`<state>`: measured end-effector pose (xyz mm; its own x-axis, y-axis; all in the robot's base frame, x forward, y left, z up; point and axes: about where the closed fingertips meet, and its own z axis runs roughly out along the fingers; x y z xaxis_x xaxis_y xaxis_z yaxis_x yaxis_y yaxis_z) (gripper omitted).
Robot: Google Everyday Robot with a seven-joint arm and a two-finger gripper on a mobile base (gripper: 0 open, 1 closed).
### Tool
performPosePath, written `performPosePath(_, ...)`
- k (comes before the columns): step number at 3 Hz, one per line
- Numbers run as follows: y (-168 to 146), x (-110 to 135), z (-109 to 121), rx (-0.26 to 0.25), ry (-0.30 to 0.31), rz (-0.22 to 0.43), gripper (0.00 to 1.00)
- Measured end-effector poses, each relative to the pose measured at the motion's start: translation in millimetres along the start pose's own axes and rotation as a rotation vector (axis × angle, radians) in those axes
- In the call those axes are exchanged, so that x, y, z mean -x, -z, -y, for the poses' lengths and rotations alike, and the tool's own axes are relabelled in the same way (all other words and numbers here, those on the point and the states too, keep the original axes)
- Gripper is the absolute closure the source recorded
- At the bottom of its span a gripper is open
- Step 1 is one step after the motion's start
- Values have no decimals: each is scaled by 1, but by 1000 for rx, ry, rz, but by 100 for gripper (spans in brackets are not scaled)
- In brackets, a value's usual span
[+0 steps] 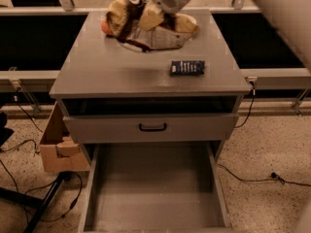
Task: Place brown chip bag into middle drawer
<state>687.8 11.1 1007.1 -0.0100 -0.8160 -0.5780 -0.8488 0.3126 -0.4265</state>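
Observation:
The brown chip bag (pixel 146 30), crinkled dark brown with tan ends, hangs just above the back of the grey cabinet top (pixel 112 72). My gripper (pixel 151 14) comes in from the top of the view and is shut on the bag's upper middle. The middle drawer (pixel 150 188) is pulled out wide below the cabinet; its flat grey floor is bare. An orange-red ball (pixel 104 27) peeks out behind the bag's left end.
A small navy packet (pixel 187 67) lies on the cabinet top at the right. A closed drawer front with a black handle (pixel 152 127) sits above the open drawer. A cardboard box (pixel 58 147) and cables lie on the floor at the left.

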Motion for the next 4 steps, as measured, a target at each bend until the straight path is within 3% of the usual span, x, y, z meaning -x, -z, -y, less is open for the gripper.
performPosePath(1, 60, -18, -33, -5, -101, 8, 100)
performPosePath(2, 114, -32, -99, 29, -230, 34, 100)
performPosePath(3, 133, -82, -188, 122, -412, 35, 100)
performPosePath(4, 106, -124, -248, 216, -588, 50, 100)
